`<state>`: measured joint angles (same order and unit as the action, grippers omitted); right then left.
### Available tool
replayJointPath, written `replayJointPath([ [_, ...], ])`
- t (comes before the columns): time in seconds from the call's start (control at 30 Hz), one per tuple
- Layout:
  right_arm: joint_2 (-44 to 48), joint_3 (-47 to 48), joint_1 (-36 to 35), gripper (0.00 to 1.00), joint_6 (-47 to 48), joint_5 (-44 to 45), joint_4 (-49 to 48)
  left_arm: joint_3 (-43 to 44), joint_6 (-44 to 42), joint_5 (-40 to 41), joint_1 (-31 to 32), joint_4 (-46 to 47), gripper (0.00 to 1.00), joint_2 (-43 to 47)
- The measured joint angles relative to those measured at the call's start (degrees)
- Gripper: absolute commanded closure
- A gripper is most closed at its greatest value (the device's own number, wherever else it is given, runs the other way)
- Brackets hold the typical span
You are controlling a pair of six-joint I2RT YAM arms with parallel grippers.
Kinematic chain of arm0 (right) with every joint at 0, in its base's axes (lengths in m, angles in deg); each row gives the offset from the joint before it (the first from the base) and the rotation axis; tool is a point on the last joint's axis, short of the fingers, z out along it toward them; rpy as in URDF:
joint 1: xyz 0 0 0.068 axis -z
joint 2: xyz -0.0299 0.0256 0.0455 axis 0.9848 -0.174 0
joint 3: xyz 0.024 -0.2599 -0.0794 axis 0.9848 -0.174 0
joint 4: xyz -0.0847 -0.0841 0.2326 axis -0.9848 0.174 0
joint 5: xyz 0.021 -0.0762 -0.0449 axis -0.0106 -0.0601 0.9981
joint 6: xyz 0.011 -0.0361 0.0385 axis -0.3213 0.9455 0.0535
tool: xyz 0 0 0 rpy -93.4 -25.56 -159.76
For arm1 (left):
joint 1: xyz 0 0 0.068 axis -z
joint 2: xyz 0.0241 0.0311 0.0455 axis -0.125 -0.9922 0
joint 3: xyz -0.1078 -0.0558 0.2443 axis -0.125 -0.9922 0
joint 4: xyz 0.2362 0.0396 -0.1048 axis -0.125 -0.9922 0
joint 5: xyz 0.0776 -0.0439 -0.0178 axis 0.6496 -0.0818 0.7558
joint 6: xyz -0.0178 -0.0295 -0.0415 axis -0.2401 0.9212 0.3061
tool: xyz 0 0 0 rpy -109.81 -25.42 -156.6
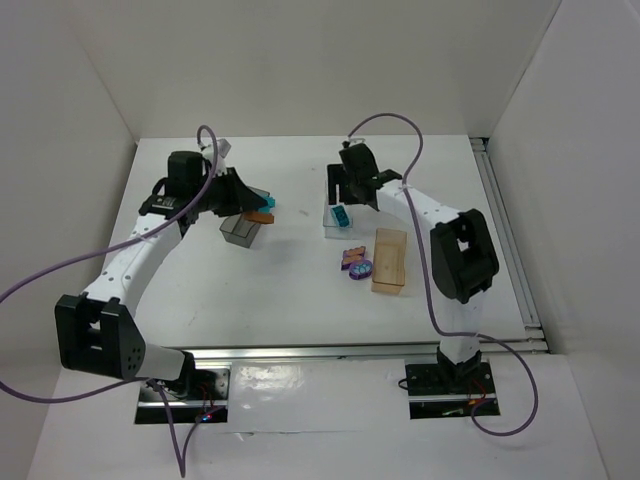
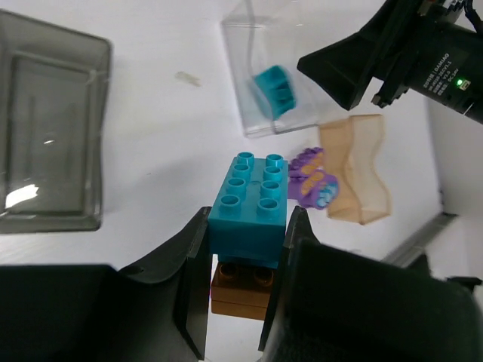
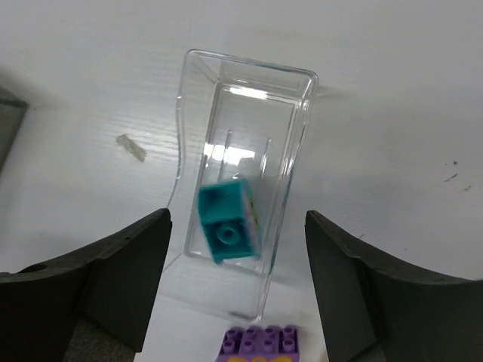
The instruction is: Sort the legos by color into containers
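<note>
A teal brick (image 2: pixel 249 204) is clamped tight in the left gripper (image 2: pixel 243 256), well to the left of the clear bin (image 3: pixel 253 105). An orange brick (image 2: pixel 240 290) appears stuck beneath it, so the pair is probably held aloft to be split or carried across. Right above the clear bin, the right gripper (image 1: pixel 347 190) is spread wide and empty. A second teal brick (image 3: pixel 226 222) is seen inside the bin, slightly blurred, so teal is evidently being collected there. Purple legos (image 1: pixel 355 263) lie just in front of the clear bin. The orange bin (image 1: pixel 390 262) is set beside them and the grey bin (image 1: pixel 240 232) far to the left. Open table (image 1: pixel 300 290) is offered on the clear bin's left side, though the space over its rim is crowded by the right arm.
</note>
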<state>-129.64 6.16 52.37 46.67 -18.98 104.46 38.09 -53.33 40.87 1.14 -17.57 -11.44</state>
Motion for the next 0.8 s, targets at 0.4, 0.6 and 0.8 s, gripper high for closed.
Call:
replayJointPath([
  [0.4, 32.37, -21.49, -2.08, 0.07, -4.37, -26.14, -14.64, -9.51, 16.81, -33.14, -4.76, 30.4, 1.0, -3.87],
  [0.6, 29.16, -24.33, -2.14, 0.06, -6.97, -43.06, -21.29, -13.9, 29.62, -42.51, -4.7, 49.92, 1.0, -7.13],
  [0.8, 24.72, -24.44, -2.14, 0.06, -11.72, -51.78, -29.0, -15.06, 34.88, -45.44, -4.7, 58.9, 1.0, -7.15],
])
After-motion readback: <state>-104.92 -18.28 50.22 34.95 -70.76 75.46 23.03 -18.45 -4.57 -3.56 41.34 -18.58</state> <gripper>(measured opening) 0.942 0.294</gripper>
